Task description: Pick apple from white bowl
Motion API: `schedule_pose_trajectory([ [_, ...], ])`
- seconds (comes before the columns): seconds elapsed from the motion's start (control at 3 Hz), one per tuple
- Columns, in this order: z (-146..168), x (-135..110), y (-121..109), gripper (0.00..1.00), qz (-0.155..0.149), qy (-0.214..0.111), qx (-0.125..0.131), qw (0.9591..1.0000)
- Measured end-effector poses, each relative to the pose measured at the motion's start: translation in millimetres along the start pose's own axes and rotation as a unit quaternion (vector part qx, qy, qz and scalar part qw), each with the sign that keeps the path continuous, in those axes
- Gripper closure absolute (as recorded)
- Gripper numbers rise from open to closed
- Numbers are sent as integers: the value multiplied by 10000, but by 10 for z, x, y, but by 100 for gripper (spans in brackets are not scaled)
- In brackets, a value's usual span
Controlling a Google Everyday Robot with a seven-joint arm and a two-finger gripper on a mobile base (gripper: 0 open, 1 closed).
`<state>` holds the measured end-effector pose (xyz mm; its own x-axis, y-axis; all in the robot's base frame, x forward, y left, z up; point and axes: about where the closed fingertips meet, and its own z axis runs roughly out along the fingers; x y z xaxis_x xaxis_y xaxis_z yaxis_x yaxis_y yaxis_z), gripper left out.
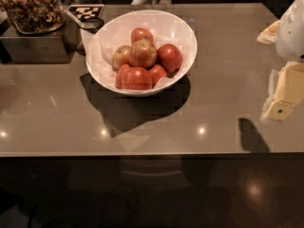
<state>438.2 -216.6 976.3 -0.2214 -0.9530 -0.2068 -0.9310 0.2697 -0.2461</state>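
Apples (143, 52) in white bowl (184, 28), tool (281, 102) far right

gripper (284, 96) far right, white bowl (178, 30) unobstructed

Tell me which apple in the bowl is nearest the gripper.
The red apple rightmost in the white bowl; the gripper hovers right of it; the rest lie farther left.

A glossy grey-brown bench (223, 56) fills the view, small spots of light reflected along its near side. Below its near edge the floor (57, 194) is dark, with a faint glint at right. The hand (280, 106) hangs over the bench's right end.
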Motion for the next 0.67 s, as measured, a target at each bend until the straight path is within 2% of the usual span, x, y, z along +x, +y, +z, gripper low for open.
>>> schedule_pose_trajectory([
  [0.33, 0, -1, -1, 0, 1, -3, 1, 10000],
  [0.67, -10, -83, -64, 0, 38, -153, 61, 9999],
])
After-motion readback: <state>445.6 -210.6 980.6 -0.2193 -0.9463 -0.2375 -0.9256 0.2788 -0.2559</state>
